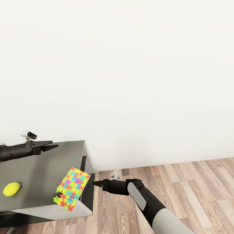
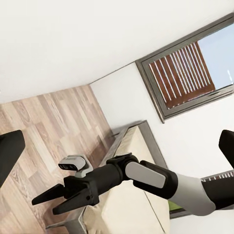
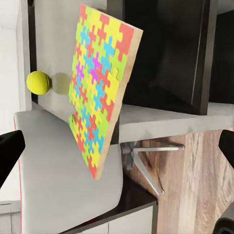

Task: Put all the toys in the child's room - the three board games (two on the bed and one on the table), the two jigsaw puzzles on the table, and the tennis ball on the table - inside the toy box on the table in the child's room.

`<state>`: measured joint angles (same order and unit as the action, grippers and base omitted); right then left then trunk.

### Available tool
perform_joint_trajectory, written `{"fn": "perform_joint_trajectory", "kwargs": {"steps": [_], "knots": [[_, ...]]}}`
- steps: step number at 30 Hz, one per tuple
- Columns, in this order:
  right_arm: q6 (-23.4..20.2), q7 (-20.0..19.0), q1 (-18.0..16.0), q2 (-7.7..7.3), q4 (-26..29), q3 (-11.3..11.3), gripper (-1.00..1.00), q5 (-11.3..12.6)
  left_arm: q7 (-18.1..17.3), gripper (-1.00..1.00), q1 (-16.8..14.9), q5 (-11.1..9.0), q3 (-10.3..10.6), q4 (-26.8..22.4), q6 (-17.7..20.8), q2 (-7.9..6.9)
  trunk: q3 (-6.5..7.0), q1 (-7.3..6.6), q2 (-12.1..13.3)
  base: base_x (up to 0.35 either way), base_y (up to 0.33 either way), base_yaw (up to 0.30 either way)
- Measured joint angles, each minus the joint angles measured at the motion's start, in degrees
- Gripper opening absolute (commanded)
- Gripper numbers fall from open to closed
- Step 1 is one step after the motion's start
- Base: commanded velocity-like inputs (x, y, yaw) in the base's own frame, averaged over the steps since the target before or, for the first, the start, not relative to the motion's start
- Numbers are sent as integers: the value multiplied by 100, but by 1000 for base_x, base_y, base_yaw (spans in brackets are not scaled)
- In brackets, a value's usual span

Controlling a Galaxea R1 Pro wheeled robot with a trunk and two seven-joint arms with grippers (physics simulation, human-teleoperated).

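Right gripper (image 1: 95,183) released, left gripper (image 1: 53,144) released; one puzzle (image 1: 72,188), one ball (image 1: 11,189) on table (image 1: 42,169)

A thin flat rectangular jigsaw board of yellow, pink, blue and green pieces (image 1: 72,188) lies at the grey desk top's (image 1: 45,169) edge, overhanging; a small yellow-green tennis ball (image 1: 11,189) rests well apart.
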<state>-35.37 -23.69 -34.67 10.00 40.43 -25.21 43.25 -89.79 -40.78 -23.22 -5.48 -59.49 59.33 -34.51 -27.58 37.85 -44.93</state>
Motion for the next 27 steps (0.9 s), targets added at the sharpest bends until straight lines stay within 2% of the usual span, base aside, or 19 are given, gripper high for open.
{"fn": "perform_joint_trajectory", "kwargs": {"steps": [8, 21, 27], "knots": [[0, 0, 0, 0, 1, -2, 100, -6, 0, 100, 1, 0, 0, -1, 0, 0, 0, 0, 0, 0, 164, 0], [0, 1, 0, 0, 0, -7, 100, -12, 0, 100, 2, -9, 0, 0, 0, 0, 0, 0, 0, 2, 15, 0], [0, -1, 0, 0, 0, -6, 100, -15, 0, 100, 0, -12, 1, -1, 0, 0, 0, -1, 0, 108, 80, 0]]}}
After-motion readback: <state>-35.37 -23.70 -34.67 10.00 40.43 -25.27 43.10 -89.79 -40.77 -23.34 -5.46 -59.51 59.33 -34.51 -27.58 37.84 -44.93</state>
